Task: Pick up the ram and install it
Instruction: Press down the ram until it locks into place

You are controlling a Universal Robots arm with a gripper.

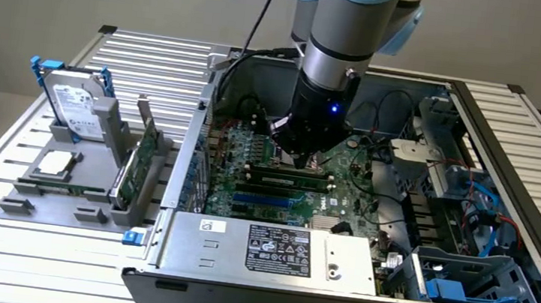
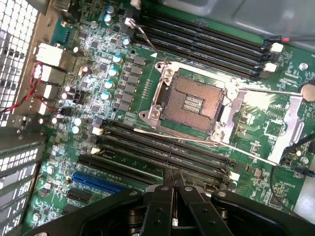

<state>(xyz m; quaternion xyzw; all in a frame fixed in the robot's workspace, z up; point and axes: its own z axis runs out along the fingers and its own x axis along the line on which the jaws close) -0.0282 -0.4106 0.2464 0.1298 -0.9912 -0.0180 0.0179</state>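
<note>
Now, case (image 1: 178,187): open-topped, on the slatted table (image 1: 150,56); it holds the motherboard (image 1: 351,198), a power supply (image 1: 275,248) along its near wall, and blue-fitted drive bays (image 1: 463,285) at its end toward the exterior view's right.
Gripper (image 1: 296,159): down inside the case over the motherboard, fingers (image 2: 162,201) pressed together, nothing seen clamped between them.
Ram (image 1: 288,176): inside the case, lying along the memory slots (image 2: 167,152) just under the gripper tips; contact cannot be told.
Socket (image 2: 189,103): inside the case, open, between two slot banks.
Grey holder (image 1: 53,208): outside the case, toward the exterior view's left; it carries an upright hard drive (image 1: 72,104), a processor (image 1: 55,164) and an expansion card (image 1: 138,164).
</note>
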